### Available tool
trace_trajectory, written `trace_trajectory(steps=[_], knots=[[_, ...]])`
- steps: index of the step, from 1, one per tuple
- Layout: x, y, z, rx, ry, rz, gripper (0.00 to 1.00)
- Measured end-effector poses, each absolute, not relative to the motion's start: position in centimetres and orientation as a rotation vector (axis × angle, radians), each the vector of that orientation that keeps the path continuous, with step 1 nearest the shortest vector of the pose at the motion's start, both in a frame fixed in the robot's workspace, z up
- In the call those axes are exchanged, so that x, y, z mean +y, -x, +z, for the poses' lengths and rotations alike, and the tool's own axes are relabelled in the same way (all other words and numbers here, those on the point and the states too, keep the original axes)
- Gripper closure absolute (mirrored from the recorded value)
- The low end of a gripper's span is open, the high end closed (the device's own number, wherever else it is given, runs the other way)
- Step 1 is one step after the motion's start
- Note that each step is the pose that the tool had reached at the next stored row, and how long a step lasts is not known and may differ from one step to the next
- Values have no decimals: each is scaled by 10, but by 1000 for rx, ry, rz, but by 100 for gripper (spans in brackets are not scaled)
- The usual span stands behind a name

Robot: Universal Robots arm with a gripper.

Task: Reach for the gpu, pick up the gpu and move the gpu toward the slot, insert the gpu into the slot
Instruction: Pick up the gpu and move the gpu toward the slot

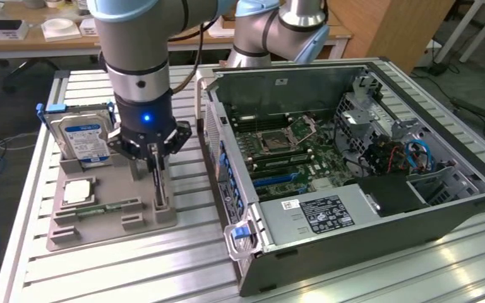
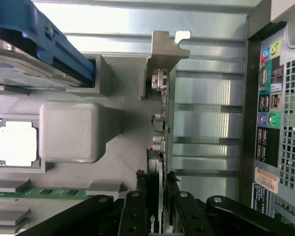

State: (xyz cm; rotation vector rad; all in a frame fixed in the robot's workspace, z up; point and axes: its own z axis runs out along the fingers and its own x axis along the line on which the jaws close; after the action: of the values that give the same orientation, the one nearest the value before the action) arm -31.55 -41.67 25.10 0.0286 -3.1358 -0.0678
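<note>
Pick-up step, by my read. End effector (image 1: 156, 178) was closed on the gpu (image 2: 162, 105), pinching its top edge. Card stood upright in gray holder (image 1: 99, 218) on counter (image 1: 141, 274), at 9 o'clock of the open PC case (image 1: 352, 208). Next move prob. needs a straight vertical lift, no tilt.

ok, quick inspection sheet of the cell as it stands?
Surface: slotted metal table, with a grey fixture on it.
Job's things: gpu stands on edge in the fixture; open pc case sits beside it on the exterior view's right.
Clutter: hard drive, cpu chip and memory stick, all in the fixture.
Grippers: gripper is down over the gpu's top edge.
Cables: blue cable inside the case; arm cable.
Surroundings: wooden desk and second arm base behind.
</note>
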Motion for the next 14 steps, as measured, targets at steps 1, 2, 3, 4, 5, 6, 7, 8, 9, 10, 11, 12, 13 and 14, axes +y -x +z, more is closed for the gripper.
trace_trajectory(steps=[1, 2, 3, 4, 5, 6, 7, 8, 9, 10, 11, 12, 13, 14], knots=[[-417, 316, 256, -3136, -29, -68, 74], [-417, 315, 260, -3136, -29, -68, 74], [-417, 315, 264, -3136, -29, -68, 74], [-417, 315, 269, -3136, -29, -68, 74], [-417, 315, 273, -3136, -29, -68, 74], [-417, 315, 278, -3136, -29, -68, 74], [-417, 315, 283, -3136, -29, -68, 74], [-417, 315, 287, -3136, -29, -68, 74], [-417, 315, 292, -3136, -29, -68, 74], [-417, 315, 296, -3136, -29, -68, 74], [-417, 315, 301, -3136, -29, -68, 74], [-417, 315, 305, -3136, -29, -68, 74], [-417, 315, 310, -3136, -29, -68, 74], [-417, 315, 314, -3136, -29, -68, 74]])
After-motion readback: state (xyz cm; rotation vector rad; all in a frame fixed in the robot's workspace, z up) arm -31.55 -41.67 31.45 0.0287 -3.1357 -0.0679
